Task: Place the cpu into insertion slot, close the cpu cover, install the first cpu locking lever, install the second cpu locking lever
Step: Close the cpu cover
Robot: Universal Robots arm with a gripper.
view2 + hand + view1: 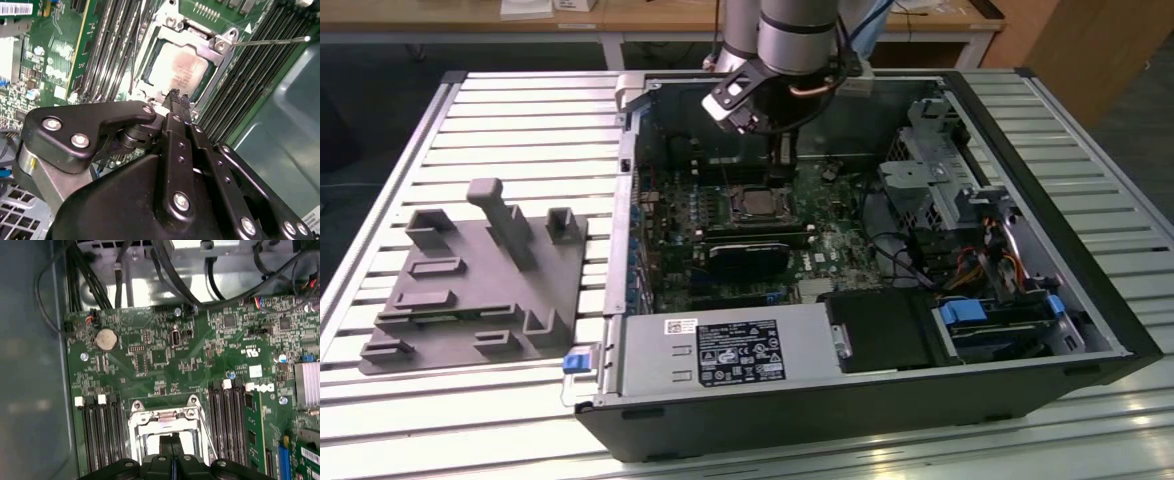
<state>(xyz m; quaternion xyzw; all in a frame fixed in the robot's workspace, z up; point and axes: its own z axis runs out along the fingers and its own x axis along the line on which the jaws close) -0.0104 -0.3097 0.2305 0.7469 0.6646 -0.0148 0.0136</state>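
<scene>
**A:** Status of the job?

**B:** Open computer case (pixel 854 415) on the table (pixel 520 110), with the green motherboard (pixel 150 355) beneath the fingers (pixel 175 106). The insertion slot (pixel 732 203) sits just ahead of the fingertips. The cpu cover (pixel 216 46) looks lowered onto it. The cpu (pixel 181 70) shows its pale face through the window, seated. By my reading, steps one and two are done.

**A:** Levers?

**B:** One locking lever (pixel 270 41), a thin wire rod, sticks out free past the cover's corner, beyond the fingertips. I judge it unlatched. The second I cannot make out.

**A:** Arm pose?

**B:** The arm (pixel 794 30) reaches down into the case from above with the wrist nearly upright, fingers aimed at the slot's near edge. They are pressed together with nothing between them. Contact with the frame: cannot tell.
</scene>
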